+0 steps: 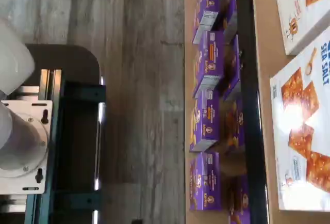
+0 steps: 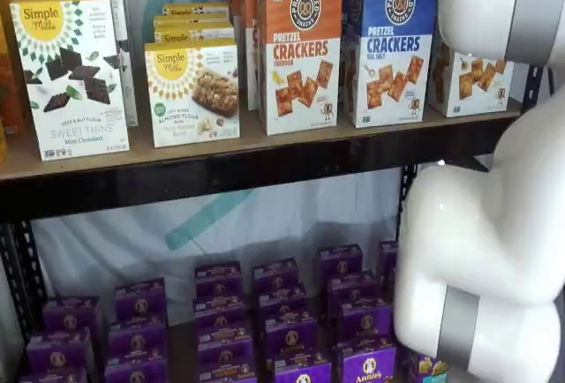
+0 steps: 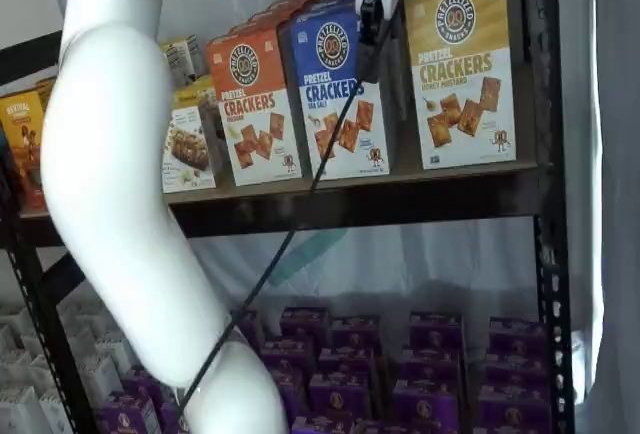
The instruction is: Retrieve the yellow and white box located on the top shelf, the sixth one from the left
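The yellow and white box [image 3: 460,72] stands upright at the right end of the top shelf [image 3: 400,199], next to a blue box [image 3: 335,89] and an orange box [image 3: 255,104]. In a shelf view only its lower white front [image 2: 472,83] shows beside the white arm [image 2: 494,224]. My gripper [image 3: 370,29] hangs from the top edge in front of the gap between the blue box and the yellow and white box. Its black fingers show no clear gap and hold nothing. The wrist view shows the blue sea salt box [image 1: 304,141], the shelf's black rail [image 1: 252,105], and another cracker box [image 1: 301,7].
White Simple Mills boxes [image 2: 75,74] stand on the left of the top shelf. Several purple boxes [image 2: 287,312] fill the lower shelf, also in the wrist view [image 1: 209,110]. A black cable [image 3: 300,204] hangs from the gripper. A black upright [image 3: 550,204] stands right of the yellow and white box.
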